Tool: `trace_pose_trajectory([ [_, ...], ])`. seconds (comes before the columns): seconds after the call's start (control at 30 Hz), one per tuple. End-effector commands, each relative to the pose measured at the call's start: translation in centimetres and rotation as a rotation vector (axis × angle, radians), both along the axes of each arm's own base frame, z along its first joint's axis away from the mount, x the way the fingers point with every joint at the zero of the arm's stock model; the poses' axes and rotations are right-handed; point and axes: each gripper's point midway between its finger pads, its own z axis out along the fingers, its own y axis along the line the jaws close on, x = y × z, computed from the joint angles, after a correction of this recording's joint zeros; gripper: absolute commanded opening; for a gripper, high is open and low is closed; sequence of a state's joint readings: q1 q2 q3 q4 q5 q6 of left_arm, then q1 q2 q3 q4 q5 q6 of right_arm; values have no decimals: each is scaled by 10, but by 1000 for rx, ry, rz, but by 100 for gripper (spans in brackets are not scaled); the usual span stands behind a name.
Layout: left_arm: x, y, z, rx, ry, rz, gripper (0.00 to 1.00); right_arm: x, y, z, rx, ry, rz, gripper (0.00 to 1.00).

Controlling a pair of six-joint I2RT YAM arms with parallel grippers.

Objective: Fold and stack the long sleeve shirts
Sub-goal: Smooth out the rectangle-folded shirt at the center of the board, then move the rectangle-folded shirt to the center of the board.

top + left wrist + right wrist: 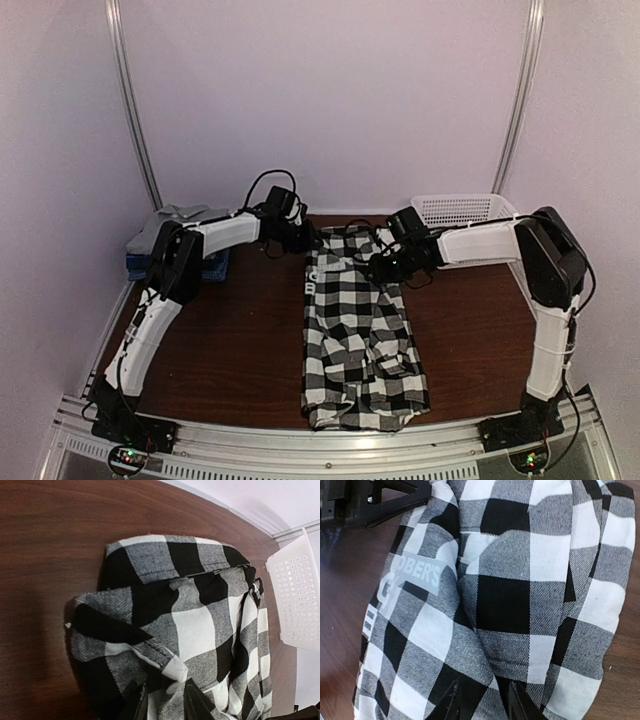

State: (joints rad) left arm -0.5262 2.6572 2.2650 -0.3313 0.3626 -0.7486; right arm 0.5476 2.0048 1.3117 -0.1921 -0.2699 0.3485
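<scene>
Probably soft, light and limp, the plaid shirt is best taken by its far corners beside the collar, or the folds may slump. It lies as a long strip on the surface. The left end effector pinches a fold at the collar end. The right end effector has cloth between slightly parted jaws, and I cannot tell whether it grips.

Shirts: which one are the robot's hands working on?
The black-and-white checked shirt in the middle; the grey shirt and blue shirt sit stacked at the far left, untouched.
</scene>
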Motion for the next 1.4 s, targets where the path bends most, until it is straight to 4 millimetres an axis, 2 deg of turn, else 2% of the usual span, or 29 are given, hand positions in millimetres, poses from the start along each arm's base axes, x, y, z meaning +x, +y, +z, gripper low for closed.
trace_pose_trajectory([
  [0.0, 11, 18, 87, -15, -130, 0, 28, 5, -5, 53, 18, -80, -9, 35],
  [0.07, 2, 24, 93, 4, -124, -2, 29, 0, -8, 58, 19, -83, -12, 36],
  [0.2, -29, 35, 91, 1, -77, -28, 32, -17, -18, 63, 20, -84, -16, 38],
  [0.33, -49, 47, 70, 43, -26, -23, 34, -36, -29, 70, 32, -86, -18, 42],
  [0.43, -55, 44, 58, 53, -3, -32, 34, -49, -34, 76, 51, -91, -18, 44],
  [0.63, -55, 30, 32, 88, 20, -14, 34, -67, -44, 84, 71, -97, -19, 48],
  [0.8, -47, 31, 12, 121, 40, 78, 35, -80, -50, 90, 88, -105, -19, 50],
  [1.07, -42, 22, -14, 140, 60, 117, 34, -102, -59, 85, 105, -90, -20, 51],
  [1.17, -42, 22, -14, 122, 62, 136, 27, -106, -60, 82, 106, -84, -18, 51],
  [1.37, -41, 20, -6, 91, 40, 135, 0, -110, -63, 78, 98, -81, -22, 51],
])
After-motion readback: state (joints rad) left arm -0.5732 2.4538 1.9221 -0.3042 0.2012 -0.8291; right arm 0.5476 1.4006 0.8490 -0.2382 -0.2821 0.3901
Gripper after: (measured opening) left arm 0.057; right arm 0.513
